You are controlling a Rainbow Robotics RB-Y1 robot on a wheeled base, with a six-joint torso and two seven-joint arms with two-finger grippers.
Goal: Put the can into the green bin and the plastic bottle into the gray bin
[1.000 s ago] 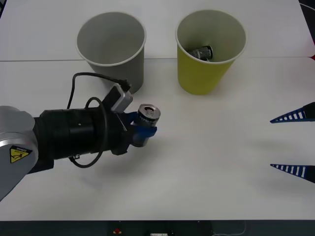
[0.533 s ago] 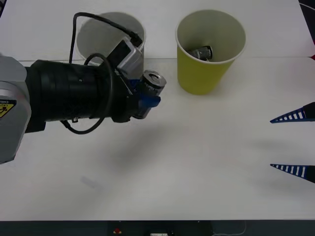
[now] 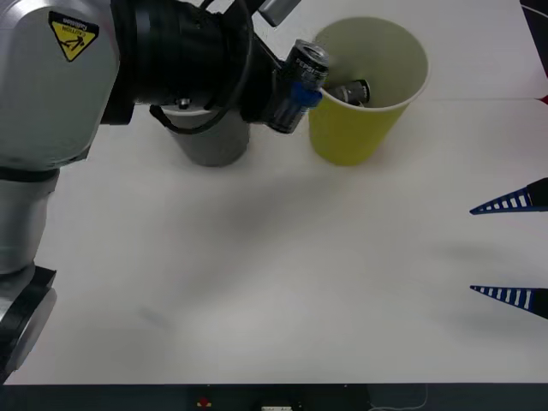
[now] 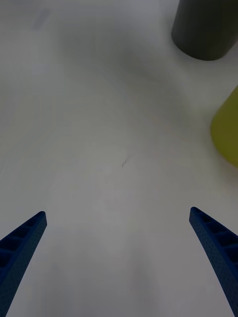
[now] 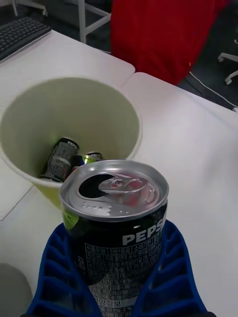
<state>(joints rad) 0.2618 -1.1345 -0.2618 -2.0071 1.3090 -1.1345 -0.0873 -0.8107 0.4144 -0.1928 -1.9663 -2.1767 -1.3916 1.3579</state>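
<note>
The can, silver on top with a dark printed side, is held tilted in the air by my left gripper, which is shut on it just left of the green bin's rim. The left wrist view has the can between the blue fingers, with the green bin beyond it. Other cans lie inside that bin. The gray bin is mostly hidden behind my left arm. My right gripper hangs open at the table's right edge. The plastic bottle is out of view.
From the right wrist, the gray bin and green bin stand to the right over bare white table. A red object sits beyond the table, and a keyboard on its far end.
My left arm carried the can up and to the right, from in front of the gray bin to beside the green bin's rim. The right arm stayed still.
</note>
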